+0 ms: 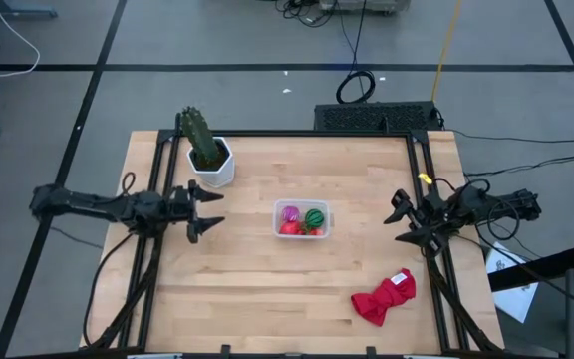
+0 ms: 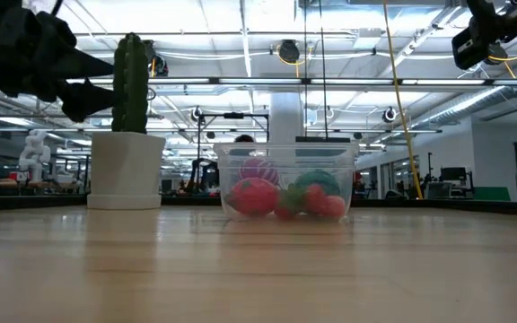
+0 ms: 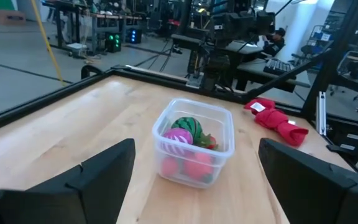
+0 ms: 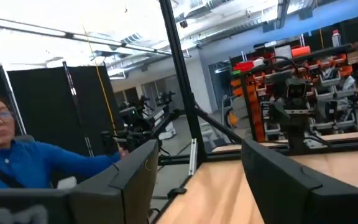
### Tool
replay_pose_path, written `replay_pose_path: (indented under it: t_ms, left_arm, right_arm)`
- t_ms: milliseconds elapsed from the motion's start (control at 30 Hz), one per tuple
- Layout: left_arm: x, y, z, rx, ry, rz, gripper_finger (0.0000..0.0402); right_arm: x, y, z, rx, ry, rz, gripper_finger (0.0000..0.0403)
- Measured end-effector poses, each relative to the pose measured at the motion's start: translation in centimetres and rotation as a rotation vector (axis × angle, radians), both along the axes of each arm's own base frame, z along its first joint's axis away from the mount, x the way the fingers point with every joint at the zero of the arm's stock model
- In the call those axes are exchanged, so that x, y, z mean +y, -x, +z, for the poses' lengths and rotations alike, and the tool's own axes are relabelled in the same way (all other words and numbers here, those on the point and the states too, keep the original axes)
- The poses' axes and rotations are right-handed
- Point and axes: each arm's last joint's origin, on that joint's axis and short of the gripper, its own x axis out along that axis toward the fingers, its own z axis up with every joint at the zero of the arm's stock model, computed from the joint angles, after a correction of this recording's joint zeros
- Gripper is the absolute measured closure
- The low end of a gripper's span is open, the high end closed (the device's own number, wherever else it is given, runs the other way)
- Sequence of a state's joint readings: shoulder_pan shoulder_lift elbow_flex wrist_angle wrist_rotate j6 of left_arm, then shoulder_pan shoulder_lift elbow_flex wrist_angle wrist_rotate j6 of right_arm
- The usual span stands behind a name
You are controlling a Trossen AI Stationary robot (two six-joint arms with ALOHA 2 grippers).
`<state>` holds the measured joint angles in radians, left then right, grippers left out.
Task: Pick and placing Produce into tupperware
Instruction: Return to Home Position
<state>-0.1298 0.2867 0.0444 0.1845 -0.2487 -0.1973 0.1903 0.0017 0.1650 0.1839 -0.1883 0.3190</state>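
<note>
The clear tupperware (image 1: pixel 302 219) stands on its base at the table's middle, holding the produce: a green striped ball (image 3: pixel 187 127), a pink-purple striped piece (image 3: pixel 177 138) and red pieces (image 3: pixel 194 167). In the low view the tupperware (image 2: pixel 285 186) shows the same pieces through its wall. My left gripper (image 1: pixel 210 209) hovers open at the table's left side, pointing level toward the tub, nothing between its fingers (image 3: pixel 194 180). My right gripper (image 1: pixel 399 219) hovers open at the table's right edge, tipped upward and empty (image 4: pixel 197 180).
A green cactus in a white pot (image 1: pixel 207 150) stands at the far left, close behind my left gripper. A red cloth (image 1: pixel 385 296) lies near the front right corner. A black frame (image 1: pixel 297 133) rims the table. A person in blue (image 4: pixel 17 162) sits beyond it.
</note>
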Motion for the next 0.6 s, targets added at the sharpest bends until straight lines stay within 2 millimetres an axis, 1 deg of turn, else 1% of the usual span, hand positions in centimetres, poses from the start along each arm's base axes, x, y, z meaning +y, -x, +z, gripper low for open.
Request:
replay_pose_path:
  t_ms: [267,467,600]
  left_arm:
    - [1.6,0.0,-0.4,0.039,0.031,-0.006,0.0052]
    - [1.9,0.0,-0.4,0.033,0.027,-0.007,0.0052]
    - [1.9,0.0,-1.1,0.018,0.030,-0.007,0.0052]
  right_arm:
    - [-0.5,-0.2,-0.5,0.046,0.035,-0.073,0.0179]
    - [-1.1,-0.2,-0.1,-0.006,0.061,-0.145,0.0179]
    - [-1.3,-0.2,-0.1,-0.005,0.068,-0.145,0.0179]
